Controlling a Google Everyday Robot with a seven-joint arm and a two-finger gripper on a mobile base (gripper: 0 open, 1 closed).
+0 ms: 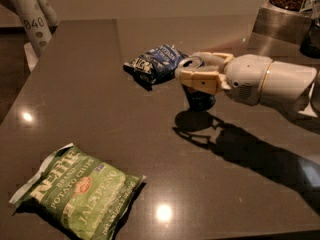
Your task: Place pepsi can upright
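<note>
The pepsi can is dark blue with a silver top and stands nearly upright, near the middle of the dark table. My gripper reaches in from the right and is shut on the can's upper part, one tan finger across its front and the other behind it. The can's bottom is at or just above the tabletop, with its shadow directly under it; I cannot tell whether it touches.
A blue crinkly snack bag lies just left of the can, close to the fingertips. A green jalapeño chip bag lies at the front left. A metal counter with a jar is at the back right. A white patterned object stands at the back left.
</note>
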